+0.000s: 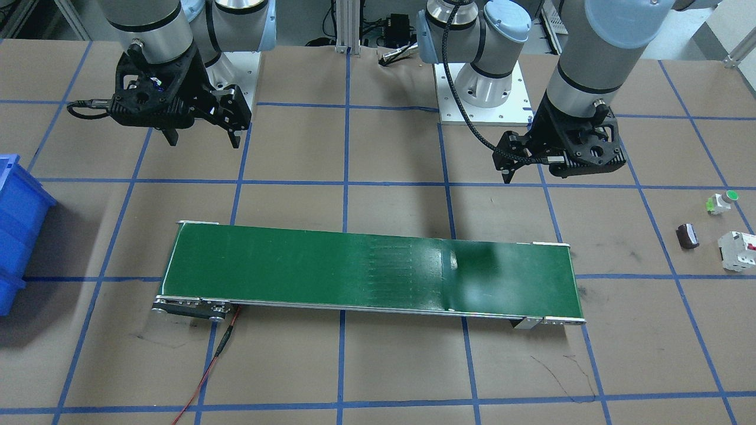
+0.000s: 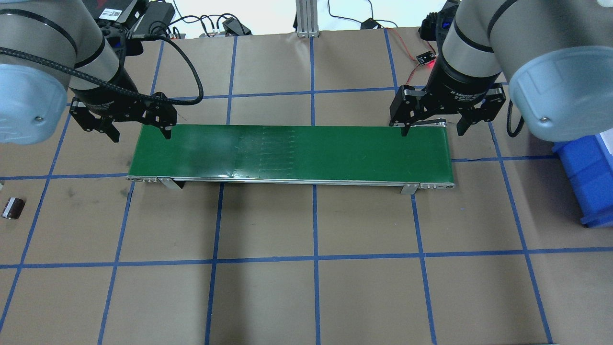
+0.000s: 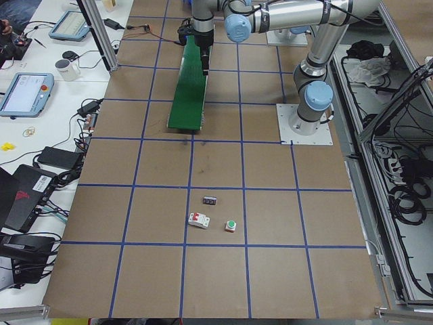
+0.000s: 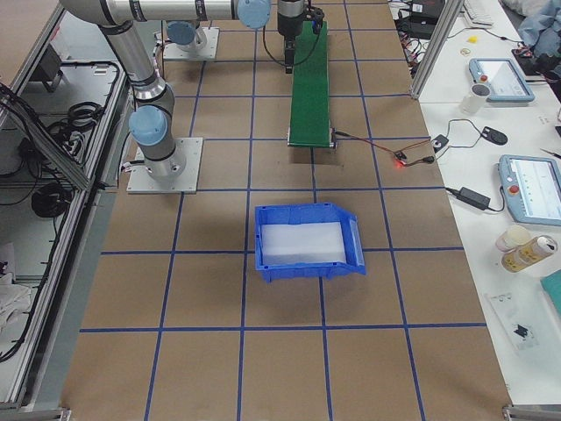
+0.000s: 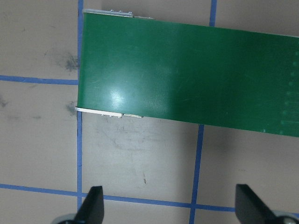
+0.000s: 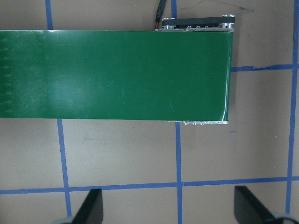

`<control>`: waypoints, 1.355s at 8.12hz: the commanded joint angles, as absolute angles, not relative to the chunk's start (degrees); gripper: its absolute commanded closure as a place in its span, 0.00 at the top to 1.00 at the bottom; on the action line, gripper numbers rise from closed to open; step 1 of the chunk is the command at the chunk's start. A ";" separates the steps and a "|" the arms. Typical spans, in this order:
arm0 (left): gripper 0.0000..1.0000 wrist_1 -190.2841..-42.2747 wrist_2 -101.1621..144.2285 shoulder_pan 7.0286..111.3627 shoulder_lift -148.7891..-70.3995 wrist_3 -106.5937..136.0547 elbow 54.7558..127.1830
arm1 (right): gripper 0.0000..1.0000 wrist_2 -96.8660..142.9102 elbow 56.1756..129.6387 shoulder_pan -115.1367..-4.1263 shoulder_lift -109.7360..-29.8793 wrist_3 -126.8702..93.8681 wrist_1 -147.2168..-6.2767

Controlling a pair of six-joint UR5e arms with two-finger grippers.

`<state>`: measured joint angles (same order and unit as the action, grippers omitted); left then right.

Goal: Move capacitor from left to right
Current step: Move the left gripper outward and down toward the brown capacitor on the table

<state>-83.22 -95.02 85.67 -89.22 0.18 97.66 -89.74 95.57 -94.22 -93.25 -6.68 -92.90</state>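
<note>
The capacitor (image 1: 687,236), a small dark stubby cylinder, lies on the brown table far out on the robot's left. It also shows at the edge of the overhead view (image 2: 13,208) and in the exterior left view (image 3: 210,200). My left gripper (image 2: 141,134) is open and empty and hovers over the left end of the green conveyor belt (image 2: 287,153), well away from the capacitor. It also shows in the front view (image 1: 531,171). My right gripper (image 2: 433,129) is open and empty over the belt's right end. Neither wrist view shows the capacitor.
A white button with a green cap (image 1: 722,202) and a white breaker with a red mark (image 1: 735,251) lie close to the capacitor. A blue bin (image 2: 586,177) stands on the table beyond the belt's right end. A red wire (image 1: 204,378) runs from the belt.
</note>
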 commanded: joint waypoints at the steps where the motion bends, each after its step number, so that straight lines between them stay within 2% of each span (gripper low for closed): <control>1: 1.00 -83.06 -94.83 85.26 -89.20 -0.09 98.17 | 1.00 -89.82 95.62 -94.22 -93.34 -6.68 -92.90; 6: 1.00 -84.45 -95.54 78.34 -89.38 -0.18 98.17 | 1.00 -89.83 95.62 -94.22 -93.34 -6.59 -92.81; 7: 1.00 -84.20 -95.28 75.35 -90.17 -0.87 97.74 | 1.00 -89.82 95.62 -94.22 -93.34 -6.59 -92.81; 9: 1.00 -83.67 -95.44 68.07 -90.79 -16.88 98.26 | 1.00 -89.82 95.62 -94.22 -93.34 -6.68 -92.81; 11: 1.00 -83.67 -95.36 57.45 -93.50 -24.65 98.26 | 1.00 -89.82 95.71 -94.22 -93.34 -6.68 -92.81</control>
